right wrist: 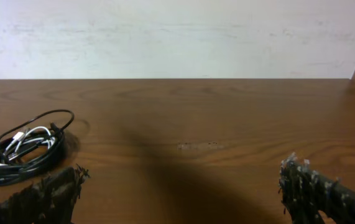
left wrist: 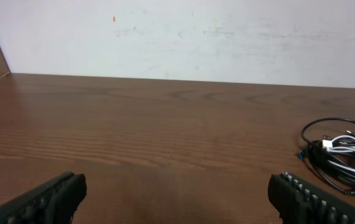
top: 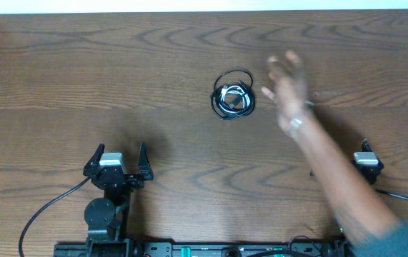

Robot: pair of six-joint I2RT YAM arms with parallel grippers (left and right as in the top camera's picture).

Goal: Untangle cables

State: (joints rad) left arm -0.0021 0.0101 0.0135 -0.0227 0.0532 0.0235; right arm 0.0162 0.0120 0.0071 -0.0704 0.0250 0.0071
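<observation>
Watch human hand (top: 287,89), blurred, hovering just right of cable bundle (top: 233,100), forearm (top: 332,160) crossing above right gripper (right wrist: 182,180). Hold both arms or risk striking it. Note white cord (right wrist: 31,134) coiled inside black loops (right wrist: 59,115); avoid yanking one strand or risk tightening the tangle and dragging the whole bundle. Reading both grippers as spread wide, holding nothing. Placing bundle on the table well ahead of left gripper (left wrist: 177,185), off to its right; ahead-left of right fingers (right wrist: 53,193), touching neither.
</observation>
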